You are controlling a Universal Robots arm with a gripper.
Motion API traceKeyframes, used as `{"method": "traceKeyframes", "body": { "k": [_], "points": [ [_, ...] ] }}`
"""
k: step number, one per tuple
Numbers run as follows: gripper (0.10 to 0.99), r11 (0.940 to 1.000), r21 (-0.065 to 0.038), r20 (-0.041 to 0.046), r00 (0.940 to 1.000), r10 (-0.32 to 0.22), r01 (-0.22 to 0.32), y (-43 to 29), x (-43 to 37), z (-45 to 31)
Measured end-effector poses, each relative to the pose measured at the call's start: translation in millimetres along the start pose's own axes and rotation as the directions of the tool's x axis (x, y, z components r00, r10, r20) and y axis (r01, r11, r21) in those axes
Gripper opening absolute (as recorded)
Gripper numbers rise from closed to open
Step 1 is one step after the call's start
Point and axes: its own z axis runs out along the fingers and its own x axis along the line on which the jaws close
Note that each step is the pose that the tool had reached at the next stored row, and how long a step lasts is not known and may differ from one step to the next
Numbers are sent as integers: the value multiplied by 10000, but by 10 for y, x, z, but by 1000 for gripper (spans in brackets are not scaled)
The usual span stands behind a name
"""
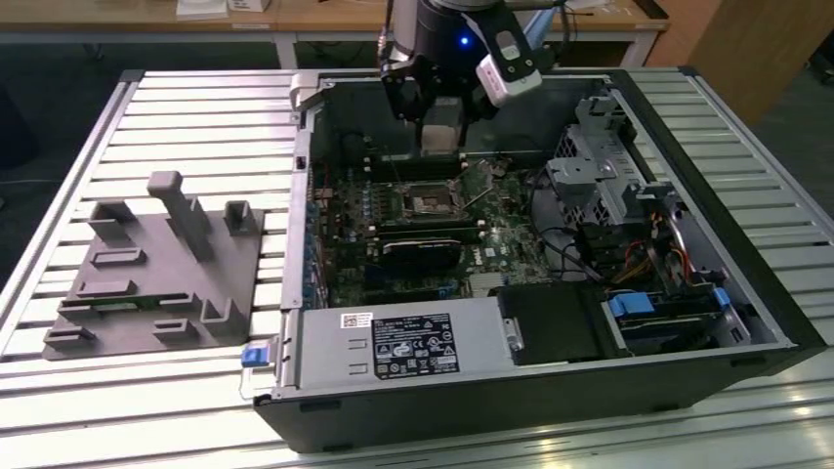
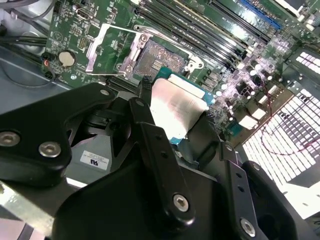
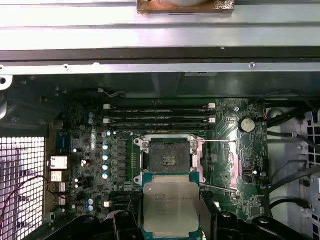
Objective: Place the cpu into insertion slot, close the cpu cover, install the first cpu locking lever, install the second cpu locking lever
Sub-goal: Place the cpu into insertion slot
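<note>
The tool (image 2: 176, 112) is pinching the cpu (image 3: 171, 202) by two opposite edges, with its black fingers (image 2: 150, 130) pressed against the chip's sides and the metal top facing up. The insertion slot (image 3: 167, 159) lies just ahead of the tool and lower down. It is bare and dark-centred, and the chip hangs near it but clearly apart from it. The cpu cover (image 3: 214, 162) lies open just beside the slot, and the thin locking levers (image 3: 220, 141) are swung out alongside it. In the exterior view the tool hangs inside the open computer case (image 1: 729, 322), which lies on the slatted tabletop (image 1: 195, 107).

The main risk, as I judge it, is seating. If the chip comes down slightly offset or tilted, a corner would land on the slot's black rim or lean on the contacts and bend them. I cannot tell from here whether the chip's keyed corner matches the slot. The hold is only on thin edges, so a knock could twist the chip. The lever closest to the tool (a thin wire, easy to snag) could also catch a finger.
</note>
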Motion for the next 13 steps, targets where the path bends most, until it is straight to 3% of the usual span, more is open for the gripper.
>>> {"method": "traceKeyframes", "body": {
  "k": [13],
  "points": [
    [537, 10000, 14, 1, 10000, 0, 0, -13, -3, 151]
  ]
}}
